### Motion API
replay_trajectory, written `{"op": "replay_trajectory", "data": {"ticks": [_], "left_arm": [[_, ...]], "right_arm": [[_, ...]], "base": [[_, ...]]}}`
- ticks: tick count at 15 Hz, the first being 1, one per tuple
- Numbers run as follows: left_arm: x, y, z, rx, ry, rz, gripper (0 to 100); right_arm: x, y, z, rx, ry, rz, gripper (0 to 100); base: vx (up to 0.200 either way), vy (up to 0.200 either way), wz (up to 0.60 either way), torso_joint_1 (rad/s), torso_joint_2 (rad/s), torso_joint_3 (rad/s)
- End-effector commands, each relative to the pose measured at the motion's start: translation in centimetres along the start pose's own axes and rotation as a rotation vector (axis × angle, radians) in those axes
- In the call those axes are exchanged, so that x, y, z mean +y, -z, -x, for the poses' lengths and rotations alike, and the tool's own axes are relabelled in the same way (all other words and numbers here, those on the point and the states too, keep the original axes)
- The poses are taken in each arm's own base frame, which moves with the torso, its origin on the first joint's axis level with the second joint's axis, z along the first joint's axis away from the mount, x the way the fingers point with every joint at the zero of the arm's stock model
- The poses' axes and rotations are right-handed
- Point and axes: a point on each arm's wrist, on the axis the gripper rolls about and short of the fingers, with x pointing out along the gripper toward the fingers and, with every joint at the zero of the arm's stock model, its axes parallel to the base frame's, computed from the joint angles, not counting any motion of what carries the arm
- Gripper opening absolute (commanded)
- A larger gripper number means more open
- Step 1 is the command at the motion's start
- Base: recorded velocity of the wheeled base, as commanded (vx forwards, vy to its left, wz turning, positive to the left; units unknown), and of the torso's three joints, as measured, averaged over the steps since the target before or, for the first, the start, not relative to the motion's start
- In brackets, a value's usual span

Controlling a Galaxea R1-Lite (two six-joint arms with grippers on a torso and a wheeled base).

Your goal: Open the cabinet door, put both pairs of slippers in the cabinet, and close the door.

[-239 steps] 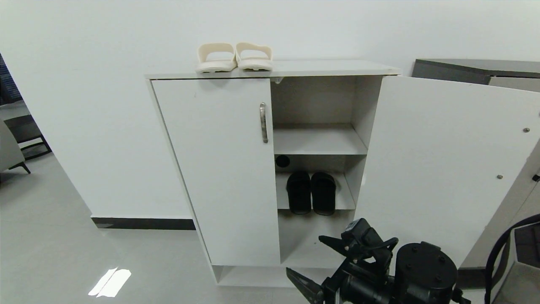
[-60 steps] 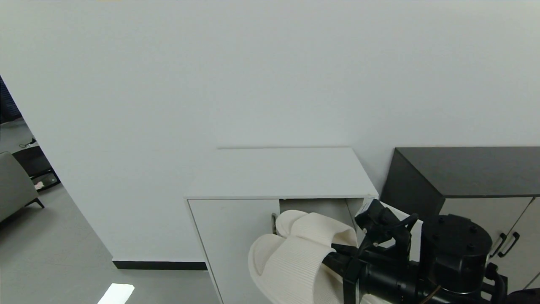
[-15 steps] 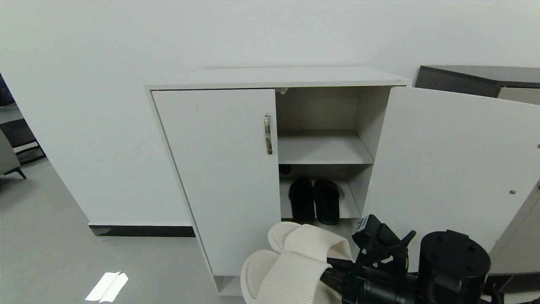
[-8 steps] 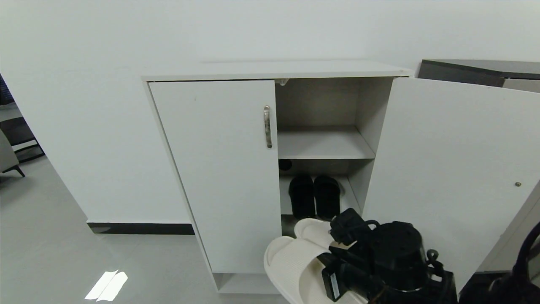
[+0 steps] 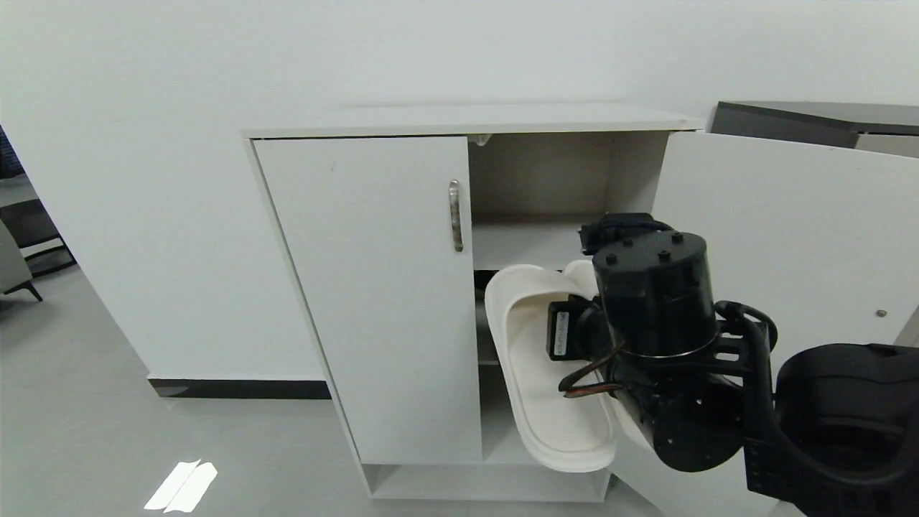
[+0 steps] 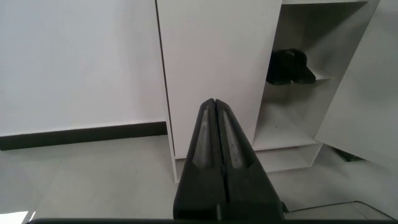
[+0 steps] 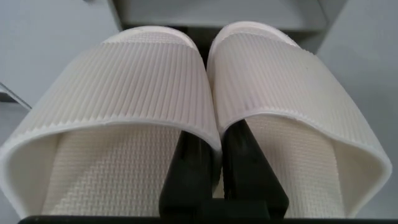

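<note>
Step in hand: stowing the second pair. Right fingers point(image 7: 186, 177) are clenched on the white slippers point(image 7: 130, 87), pinching the inner strap edges together. Toes point ahead of the fingers into the cabinet point(image 5: 459, 118), door point(image 5: 782, 230) swung wide. Black slippers point(image 6: 291, 65) already sit on a shelf, well ahead of the left fingers point(image 6: 202, 143), which are clenched on nothing. Next, probably: push onto a free shelf, level the soles, release, back out. Small label on the right wrist, print unreadable.
</note>
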Motion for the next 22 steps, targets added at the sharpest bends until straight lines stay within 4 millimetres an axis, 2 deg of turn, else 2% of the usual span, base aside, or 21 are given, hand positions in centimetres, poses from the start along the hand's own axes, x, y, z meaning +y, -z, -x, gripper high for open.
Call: {"op": "replay_trajectory", "data": {"ticks": [1, 3, 7, 10, 15, 22], "left_arm": [[0.0, 0.0, 0.0, 0.000, 0.000, 0.000, 0], [0.0, 0.0, 0.0, 0.000, 0.000, 0.000, 0], [0.0, 0.0, 0.0, 0.000, -0.001, 0.000, 0], [0.0, 0.0, 0.0, 0.000, 0.000, -0.003, 0], [0.0, 0.0, 0.0, 0.000, 0.000, -0.002, 0], [0.0, 0.0, 0.0, 0.000, 0.000, -0.002, 0]], "right_arm": [[0.4, -0.5, -0.2, -0.029, -0.007, 0.008, 0], [0.6, -0.3, -0.9, -0.032, 0.003, 0.034, 0], [0.6, -0.1, -3.6, 0.005, 0.074, 0.060, 0], [0.6, -0.2, -3.7, 0.038, 0.087, 0.068, 0], [1.0, -0.6, -4.5, 0.032, 0.088, 0.052, 0], [0.2, -0.9, -8.7, 0.019, 0.165, 0.035, 0]], "base": [[0.000, 0.000, 0.00, 0.000, 0.00, 0.000], [0.000, 0.000, 0.00, 0.000, 0.00, 0.000], [0.000, 0.000, 0.00, 0.000, 0.00, 0.000], [0.000, 0.000, 0.00, 0.000, 0.00, 0.000], [0.200, 0.000, 0.00, 0.001, 0.01, 0.003], [0.200, 0.000, 0.00, 0.002, 0.00, 0.003]]}}
